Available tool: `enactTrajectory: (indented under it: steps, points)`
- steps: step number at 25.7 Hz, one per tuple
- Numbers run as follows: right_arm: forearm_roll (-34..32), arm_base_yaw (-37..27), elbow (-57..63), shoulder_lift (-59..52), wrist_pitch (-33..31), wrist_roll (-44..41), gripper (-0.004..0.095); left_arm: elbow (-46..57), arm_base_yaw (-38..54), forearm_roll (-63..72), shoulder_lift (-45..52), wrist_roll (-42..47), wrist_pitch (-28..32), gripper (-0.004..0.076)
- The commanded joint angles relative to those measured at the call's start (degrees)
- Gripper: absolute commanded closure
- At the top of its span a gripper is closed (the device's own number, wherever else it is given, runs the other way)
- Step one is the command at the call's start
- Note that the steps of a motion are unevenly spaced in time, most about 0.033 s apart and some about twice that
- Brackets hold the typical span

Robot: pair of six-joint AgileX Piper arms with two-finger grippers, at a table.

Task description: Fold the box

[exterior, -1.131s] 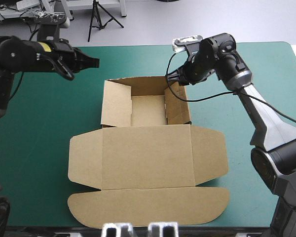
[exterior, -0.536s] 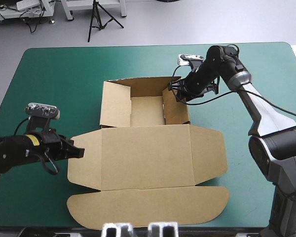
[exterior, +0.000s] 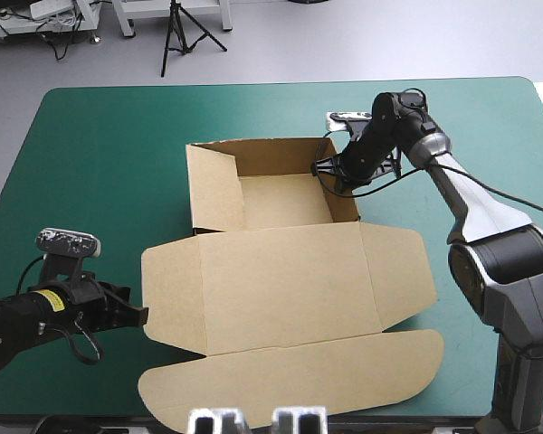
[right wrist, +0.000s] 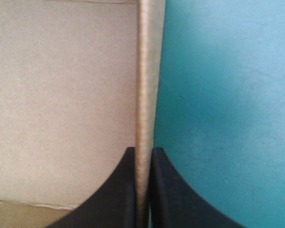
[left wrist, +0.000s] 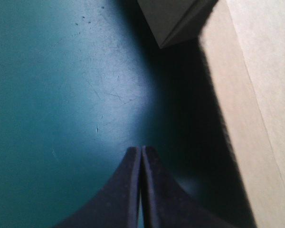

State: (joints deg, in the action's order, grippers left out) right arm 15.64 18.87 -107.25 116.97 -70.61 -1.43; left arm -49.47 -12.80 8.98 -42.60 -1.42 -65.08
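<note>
Left side first: my left gripper point(exterior: 142, 314) sits low over the teal-green cover point(exterior: 100, 163), just beside the outer edge of the box point(exterior: 281, 280)'s left lid flap point(exterior: 170, 294). In the left wrist view the left gripper point(left wrist: 141, 148) is clenched on nothing. The two black fingers meet in a point with bare cover under them. The box point(left wrist: 256, 95) runs along one side of them, with a strip of shadow in between. There's a yellow sticker point(exterior: 47, 301) on that arm, but whatever's printed on it is too small for me to read.

The box is an open tray with its walls up. The lid point(exterior: 285, 285) is open, raised off the cover on the near side of the tray, a flap out to each side. The long rounded tuck flap point(exterior: 290, 384) is nearest to me.

Over on the right, my right gripper point(exterior: 324, 169) is at the tray's right wall point(exterior: 344, 203), near the far corner. The right wrist view shows the right gripper point(right wrist: 143, 149) pinching that wall point(right wrist: 149, 71) edge-on between its fingers. The box's inside point(right wrist: 61, 95) is on one side of the wall and teal-green cover on the other.
</note>
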Motion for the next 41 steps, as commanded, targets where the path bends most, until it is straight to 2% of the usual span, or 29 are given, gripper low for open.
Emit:
enactTrajectory:
  steps: [1,4,10,11,13,16,29,33,37,41]
  points:
    - [-0.7,-2.4,-1.6,-7.5,-0.9,0.3,0.0921,-1.3,-0.3,0.8,0.2,0.7,1.8,0.0733]
    - [-5.5,-8.4,-1.6,-12.9,-1.0,0.4,0.0921,0.9,-0.3,0.5,0.8,0.7,2.0,0.0733]
    - [-17.0,-27.3,-1.6,-21.4,-1.0,2.9,0.0921,9.1,-0.3,0.4,7.3,1.0,4.9,0.0733]
    - [-16.1,-31.2,-1.6,-21.5,-1.0,2.9,0.0921,10.6,-0.3,0.3,9.3,1.4,5.2,0.0733]
    - [-15.0,-34.8,-1.3,-21.1,-1.0,2.9,0.0921,11.6,-0.3,0.3,11.0,1.4,5.2,0.0733]
    - [-18.8,-39.4,1.6,-18.3,-1.0,2.9,0.0921,12.1,-0.3,0.3,12.7,1.4,5.6,0.0733]
    - [-18.9,-40.9,3.3,-6.9,-0.9,3.6,0.0905,12.1,-0.3,-0.7,12.7,0.7,7.1,0.0733]
    - [-19.0,-40.9,3.3,-5.8,-0.9,3.9,0.0773,12.1,-0.3,-0.7,12.7,0.7,7.1,0.0733]
    - [-19.1,-40.9,3.3,-5.8,-0.9,4.0,0.0580,12.1,-0.3,-1.4,12.7,0.7,7.1,0.0733]
    - [-17.4,-40.9,3.3,-6.2,-1.0,4.0,0.0537,12.1,-0.3,-1.7,12.7,0.7,7.1,0.0733]
